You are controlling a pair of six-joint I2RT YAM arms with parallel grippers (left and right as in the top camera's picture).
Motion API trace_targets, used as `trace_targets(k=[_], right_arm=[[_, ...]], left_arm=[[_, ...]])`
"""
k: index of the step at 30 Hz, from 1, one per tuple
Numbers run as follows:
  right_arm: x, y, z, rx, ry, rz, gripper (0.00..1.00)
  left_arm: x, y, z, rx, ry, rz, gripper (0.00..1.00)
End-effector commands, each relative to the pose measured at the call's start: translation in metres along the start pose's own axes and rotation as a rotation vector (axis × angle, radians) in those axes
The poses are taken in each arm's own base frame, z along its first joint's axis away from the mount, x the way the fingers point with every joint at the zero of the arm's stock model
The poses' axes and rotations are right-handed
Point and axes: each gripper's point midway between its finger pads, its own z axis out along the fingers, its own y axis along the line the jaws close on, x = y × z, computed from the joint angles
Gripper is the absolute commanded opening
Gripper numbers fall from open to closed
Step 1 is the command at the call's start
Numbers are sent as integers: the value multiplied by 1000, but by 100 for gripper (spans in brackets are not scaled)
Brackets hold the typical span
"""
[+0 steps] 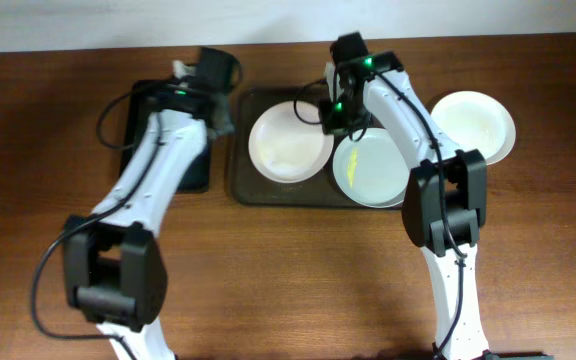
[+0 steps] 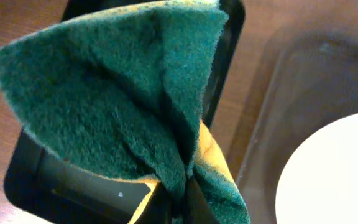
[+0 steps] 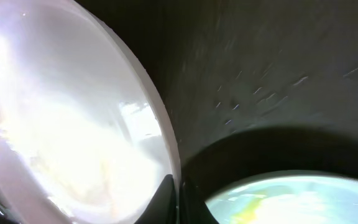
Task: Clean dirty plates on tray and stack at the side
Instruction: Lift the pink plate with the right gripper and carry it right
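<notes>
While left pincer (image 2: 179, 194) clamps cloth (image 2: 104, 93) — right pincer (image 3: 179, 200) nips plate (image 3: 61, 112) rim

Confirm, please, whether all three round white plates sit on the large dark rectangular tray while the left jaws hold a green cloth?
Only two round white plates sit on the dark rectangular tray; the overhead view shows the third plate on the wooden table right of it. The rest holds.

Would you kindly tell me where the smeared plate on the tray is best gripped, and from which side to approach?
Pinch the smeared plate by its thin rim, probably at its right near edge, coming from outside the tray: it is shallow and lies flat, and there it seems to overhang the tray's rim, leaving room beneath.
</notes>
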Motion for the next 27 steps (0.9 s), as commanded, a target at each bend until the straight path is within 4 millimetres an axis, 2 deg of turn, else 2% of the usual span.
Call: trace_targets(k=[1, 4, 6, 10, 12, 17, 20, 27], right_arm=[[-43, 5, -99, 203, -239, -134, 4], [-60, 6, -145, 443, -347, -208, 4], [-65, 12, -168, 589, -397, -251, 4], [-67, 44, -211, 919, -476, -374, 4], [-65, 59, -227, 1036, -498, -416, 4], [-61, 86, -249, 1193, -505, -515, 4], [-60, 87, -256, 1238, -510, -504, 4], [-60, 85, -257, 1249, -496, -518, 4]], left_arm=[[-9, 6, -8, 165, 64, -117, 0], [-5, 21, -3, 177, 111, -150, 0], [-3, 29, -2, 162, 126, -160, 0], [1, 34, -1, 152, 143, -163, 0], [1, 34, -1, 150, 146, -162, 0], [4, 35, -1, 147, 155, -161, 0], [5, 35, -1, 145, 159, -160, 0], [5, 35, -1, 145, 159, -160, 0]])
